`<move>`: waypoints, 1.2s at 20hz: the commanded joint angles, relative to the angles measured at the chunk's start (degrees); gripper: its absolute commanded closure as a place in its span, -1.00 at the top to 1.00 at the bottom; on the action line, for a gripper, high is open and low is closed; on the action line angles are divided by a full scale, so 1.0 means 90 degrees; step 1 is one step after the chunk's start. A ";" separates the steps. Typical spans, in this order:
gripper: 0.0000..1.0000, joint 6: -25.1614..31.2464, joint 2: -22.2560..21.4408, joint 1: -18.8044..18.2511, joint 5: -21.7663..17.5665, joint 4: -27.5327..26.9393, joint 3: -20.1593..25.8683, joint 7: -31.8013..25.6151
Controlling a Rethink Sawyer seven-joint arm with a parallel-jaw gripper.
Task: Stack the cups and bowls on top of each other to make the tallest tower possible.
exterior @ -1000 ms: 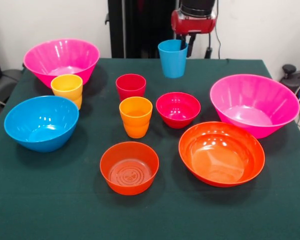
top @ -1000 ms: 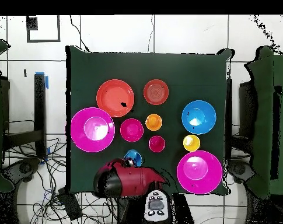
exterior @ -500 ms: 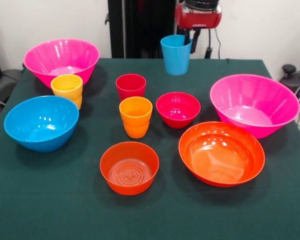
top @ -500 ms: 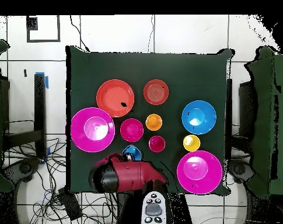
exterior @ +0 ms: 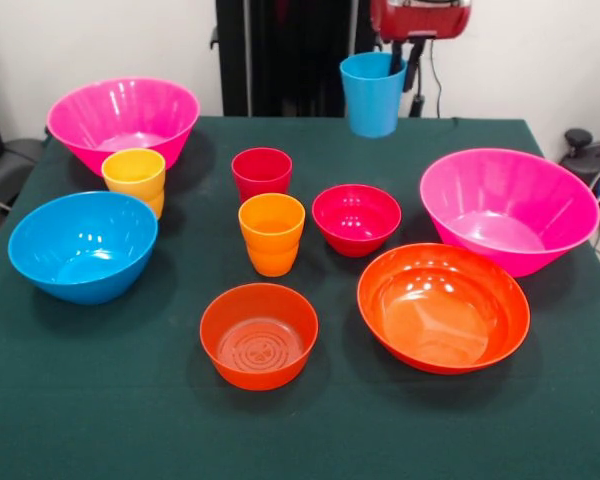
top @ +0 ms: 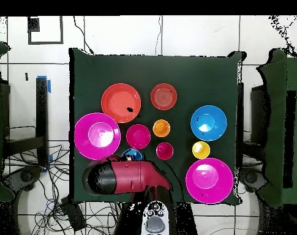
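Blue cup (exterior: 372,94) is pinched at its rim by the gripper (exterior: 404,56), one finger apparently inside and one outside, though the red arm body partly hides the grip. Compared with a second ago, the cup sits higher and further toward the right of the front view, and it now appears clear of the table (exterior: 100,400). In the overhead view only a sliver of it shows beside the arm, close to the crimson bowl (top: 138,136).

Nothing else has moved: red cup (exterior: 261,172), orange cup (exterior: 271,232) and yellow cup (exterior: 134,178) stand separately, and no bowl carries anything.

Assessment: the first pick is complete and transport is under way; stacking has not begun. A wide bowl, such as the right-hand pink bowl (exterior: 508,208), would likely serve as a base.
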 commanded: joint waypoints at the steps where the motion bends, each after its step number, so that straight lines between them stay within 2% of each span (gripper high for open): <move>1: -1.00 0.0887 -0.0089 0.0233 0.0415 -0.0541 0.0663 0.0857; 4: -1.00 0.1007 0.0055 0.0406 0.0500 -0.0717 0.0587 0.1004; 10: -1.00 0.0729 0.0431 0.0886 0.0594 -0.0926 0.0337 0.1375; 16: -1.00 0.1038 0.0569 0.1130 0.0709 -0.1286 0.0175 0.1535; 24: -1.00 0.0739 0.1073 0.1326 0.0741 -0.1656 0.0050 0.1717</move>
